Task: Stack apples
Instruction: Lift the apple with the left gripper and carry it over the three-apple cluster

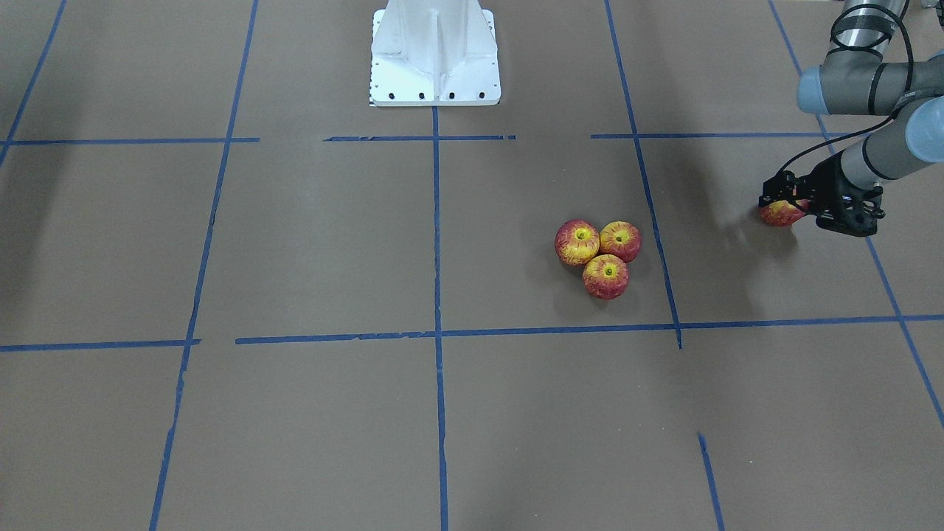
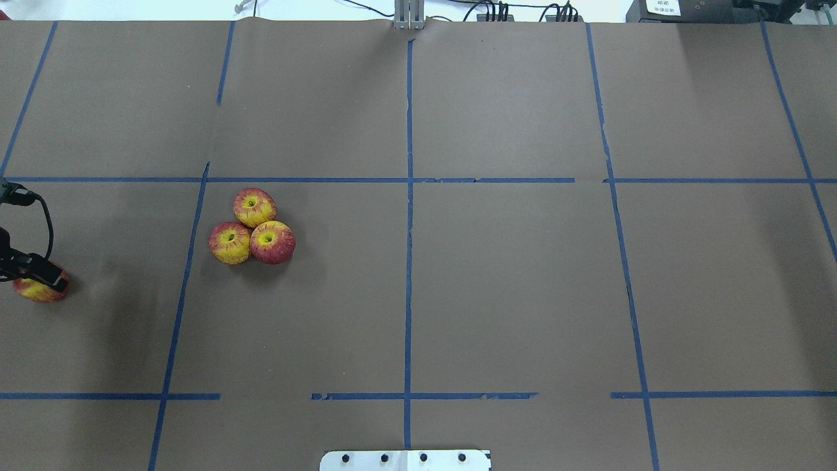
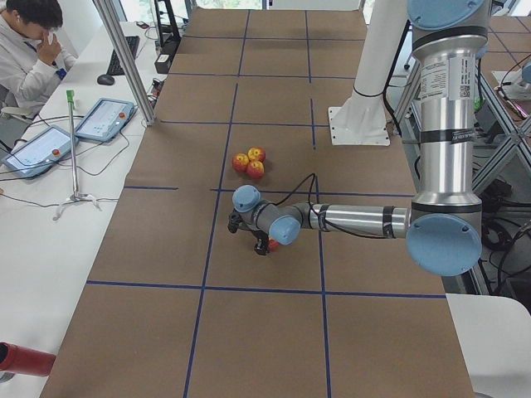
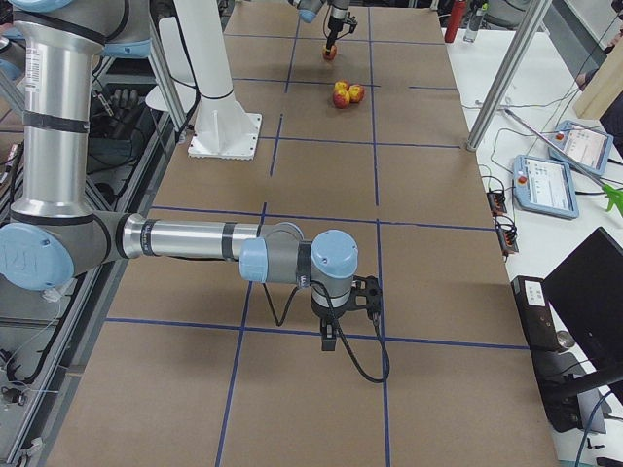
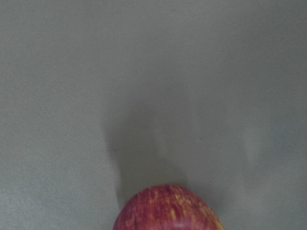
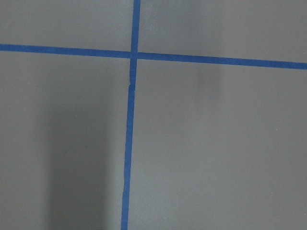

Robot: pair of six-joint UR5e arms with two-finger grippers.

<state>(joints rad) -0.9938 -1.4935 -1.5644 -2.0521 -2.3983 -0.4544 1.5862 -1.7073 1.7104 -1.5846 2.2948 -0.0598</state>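
three apples (image 1: 606, 276) sat bunched and touching on the table (image 1: 516, 413), probably the base for the stack, while the fourth apple (image 1: 779, 214) was well off to the side, not yet clamped in the closing left fingers (image 1: 774, 198) of a low, stretched-out left arm (image 1: 877, 151); couldn't tell the right fingers' (image 4: 329, 338) state

The brown paper worktop (image 2: 510, 294) was divided into large squares by blue tape lines (image 2: 409, 261). Three apples (image 2: 272, 242) sat directly on it in a tight triangle, touching one another, stem dimples up. The white base plate (image 1: 435, 81) stood at the robot-side edge.
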